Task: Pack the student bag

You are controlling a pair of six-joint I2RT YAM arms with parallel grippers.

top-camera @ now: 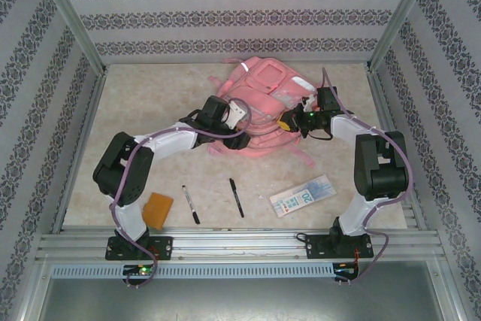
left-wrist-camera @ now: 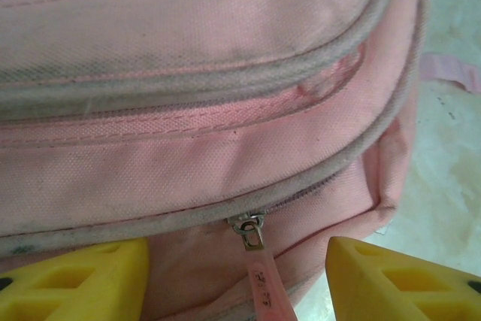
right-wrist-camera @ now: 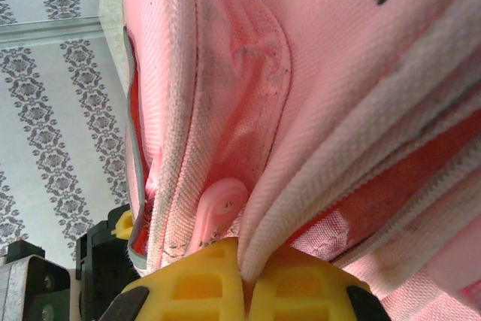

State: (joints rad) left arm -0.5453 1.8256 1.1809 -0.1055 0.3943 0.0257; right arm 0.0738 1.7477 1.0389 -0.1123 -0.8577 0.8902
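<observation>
The large pink fabric backpack [top-camera: 259,84] is pinched by the right gripper [right-wrist-camera: 244,261]. The left gripper [left-wrist-camera: 237,253] is held wide.

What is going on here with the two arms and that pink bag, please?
Both arms are working on the student bag on the far half of the table. The right pincer is shut on a fold of its fabric, while the left pincer stands open with its fingers either side of a zip pull. Two pens, a flat orange item and a blue-and-white packet lie nearer the arms, not yet packed.
</observation>
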